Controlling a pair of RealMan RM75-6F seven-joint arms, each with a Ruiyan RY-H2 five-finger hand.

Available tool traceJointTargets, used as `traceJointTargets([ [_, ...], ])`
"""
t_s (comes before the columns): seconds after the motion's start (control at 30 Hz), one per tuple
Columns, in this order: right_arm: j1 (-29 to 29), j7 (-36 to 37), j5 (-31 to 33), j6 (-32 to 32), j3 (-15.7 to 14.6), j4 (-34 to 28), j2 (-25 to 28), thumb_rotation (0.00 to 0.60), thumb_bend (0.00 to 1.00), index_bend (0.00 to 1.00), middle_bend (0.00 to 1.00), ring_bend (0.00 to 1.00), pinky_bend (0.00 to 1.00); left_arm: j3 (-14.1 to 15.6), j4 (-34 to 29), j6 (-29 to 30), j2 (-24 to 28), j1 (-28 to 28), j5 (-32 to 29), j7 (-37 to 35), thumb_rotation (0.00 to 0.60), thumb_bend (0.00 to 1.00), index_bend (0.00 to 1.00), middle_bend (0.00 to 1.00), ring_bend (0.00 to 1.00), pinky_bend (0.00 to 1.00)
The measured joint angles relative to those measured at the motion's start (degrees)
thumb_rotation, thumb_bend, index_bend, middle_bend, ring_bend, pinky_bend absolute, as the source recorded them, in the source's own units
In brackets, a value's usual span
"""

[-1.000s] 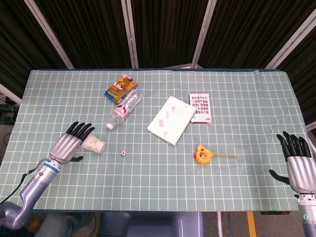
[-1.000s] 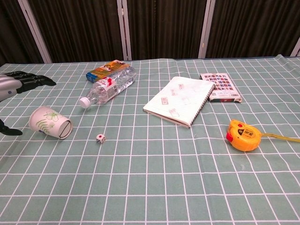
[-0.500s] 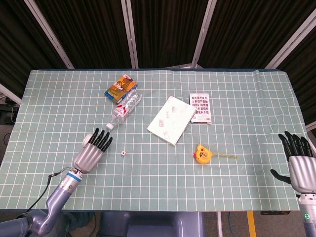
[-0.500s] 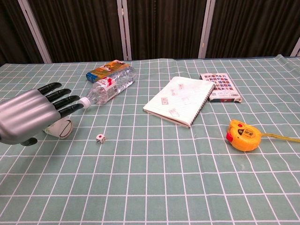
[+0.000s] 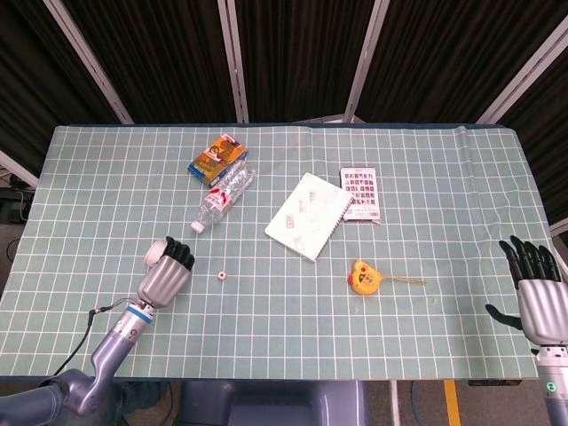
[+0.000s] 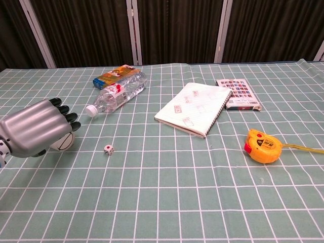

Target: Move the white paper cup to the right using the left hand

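Note:
The white paper cup (image 5: 156,252) lies on its side at the table's front left, mostly covered by my left hand (image 5: 167,273). In the chest view only part of the cup's round base (image 6: 64,142) shows, facing right from under the hand. My left hand (image 6: 36,132) lies over the cup with its fingers (image 6: 65,117) curled down around it, gripping it. My right hand (image 5: 536,295) hovers open at the front right edge, fingers spread and nothing in it; the chest view does not show it.
A small die (image 6: 108,149) sits just right of the cup. A plastic bottle (image 6: 117,94) and a snack box (image 6: 112,76) lie behind it. A notebook (image 6: 194,108), a card pack (image 6: 238,94) and an orange tape measure (image 6: 263,145) lie further right.
My left hand swung in from the left over the cup, then curled its outstretched fingers down around it. The right hand has stayed put.

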Motion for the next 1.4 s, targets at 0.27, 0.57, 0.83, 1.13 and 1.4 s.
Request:
traceJointTargets([
  [0.27, -0.03, 0.13, -0.08, 0.07, -0.07, -0.14, 0.06, 0.6, 0.0, 0.0, 0.0, 0.0, 0.0, 0.58, 6.18, 3.23, -2.37, -0.28, 2.93, -7.22, 0.6, 0.0, 0.55, 0.46, 0.45, 0.39],
  [0.57, -0.03, 0.21, -0.19, 0.08, -0.14, -0.33, 0.16, 0.6, 0.0, 0.0, 0.0, 0.0, 0.0, -2.33, 2.04, 6.8, -0.45, 0.46, 1.31, -21.21, 0.6, 0.0, 0.54, 0.45, 0.43, 0.39],
  [0.83, 0.02, -0.03, -0.56, 0.09, -0.32, -0.72, 0.16, 0.6, 0.0, 0.0, 0.0, 0.0, 0.0, -7.46, -8.67, 7.35, 3.62, 1.34, -3.4, -53.42, 0.6, 0.0, 0.51, 0.41, 0.4, 0.36],
  [1.13, 0.05, -0.14, -0.31, -0.11, -0.35, -0.69, 0.14, 0.6, 0.0, 0.0, 0.0, 0.0, 0.0, -10.28, -14.51, 0.43, 5.52, 1.05, -8.37, -90.63, 0.6, 0.0, 0.48, 0.37, 0.34, 0.33],
  [1.4, -0.04, 0.49, -0.15, -0.12, -0.32, -0.67, 0.36, 0.6, 0.0, 0.0, 0.0, 0.0, 0.0, -10.52, -9.68, -7.33, 1.65, -0.52, -11.19, -102.5, 0.6, 0.0, 0.48, 0.36, 0.34, 0.33],
])
